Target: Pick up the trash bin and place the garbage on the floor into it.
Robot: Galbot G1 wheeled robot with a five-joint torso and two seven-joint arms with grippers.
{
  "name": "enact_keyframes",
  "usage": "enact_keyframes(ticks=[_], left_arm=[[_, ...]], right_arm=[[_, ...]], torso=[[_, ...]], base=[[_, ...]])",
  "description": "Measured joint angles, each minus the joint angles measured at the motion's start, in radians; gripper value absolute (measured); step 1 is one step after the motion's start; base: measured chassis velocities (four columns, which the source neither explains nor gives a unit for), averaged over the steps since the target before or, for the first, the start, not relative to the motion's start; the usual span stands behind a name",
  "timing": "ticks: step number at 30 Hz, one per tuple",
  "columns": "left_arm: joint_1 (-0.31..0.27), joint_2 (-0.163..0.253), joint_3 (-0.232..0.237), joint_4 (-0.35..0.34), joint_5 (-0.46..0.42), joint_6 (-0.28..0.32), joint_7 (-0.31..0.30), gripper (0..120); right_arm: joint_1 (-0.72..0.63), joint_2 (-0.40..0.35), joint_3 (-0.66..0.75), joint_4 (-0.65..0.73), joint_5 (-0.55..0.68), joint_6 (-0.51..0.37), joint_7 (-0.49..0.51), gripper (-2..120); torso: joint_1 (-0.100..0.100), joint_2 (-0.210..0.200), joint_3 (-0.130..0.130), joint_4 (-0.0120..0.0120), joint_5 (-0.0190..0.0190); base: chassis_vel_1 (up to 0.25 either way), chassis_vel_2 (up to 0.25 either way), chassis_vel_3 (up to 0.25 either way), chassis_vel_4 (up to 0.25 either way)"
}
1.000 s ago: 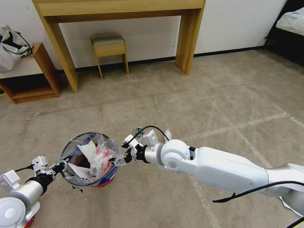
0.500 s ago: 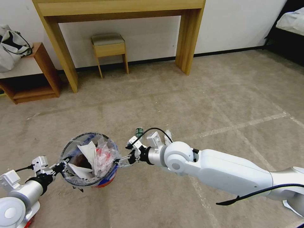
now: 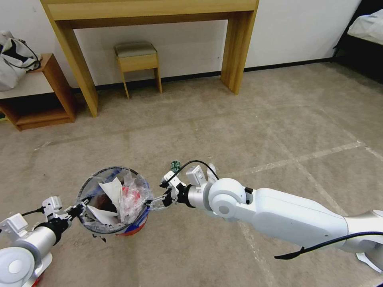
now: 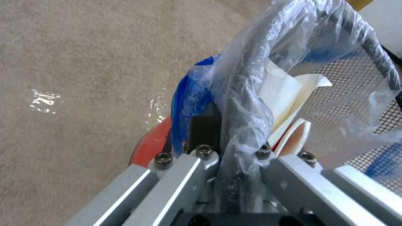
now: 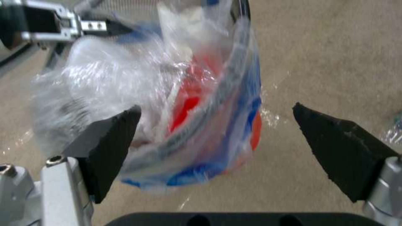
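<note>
The carpeted floor (image 3: 247, 119) stretches toward a wooden desk (image 3: 151, 12). The trash bin (image 3: 93, 225), holding white paper and red wrappers, hangs above it, its rim pinched by the left pincer (image 3: 77, 208). The right pincer (image 3: 153, 205), jaws spread, sits beside the bin's opposite rim. A small green-labelled bottle (image 3: 175, 165) lies behind it.

left claw (image 3: 79, 208): clamped, low left | right claw (image 3: 151, 205): spread wide, arm outstretched

Crinkly glossy plastic-lined trash bin (image 3: 113, 201)
</note>
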Motion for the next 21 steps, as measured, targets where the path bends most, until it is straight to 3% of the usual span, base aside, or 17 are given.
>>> enact_keyframes(ticks=[14,21], left_arm=[[0.005,0.001,-0.001,-0.004,0.001,0.000,0.000,1],[0.004,0.003,0.001,-0.001,0.001,0.000,0.000,1]], right_arm=[[0.026,0.082,0.042,-0.058,0.030,-0.004,0.021,93],[0.023,0.087,0.050,-0.052,0.031,-0.004,0.026,93]], torso=[[0.000,0.000,0.000,0.0001,0.0000],[0.000,0.000,0.000,0.0000,0.0001]], base=[[0.000,0.000,0.000,0.000],[0.000,0.000,0.000,0.000]])
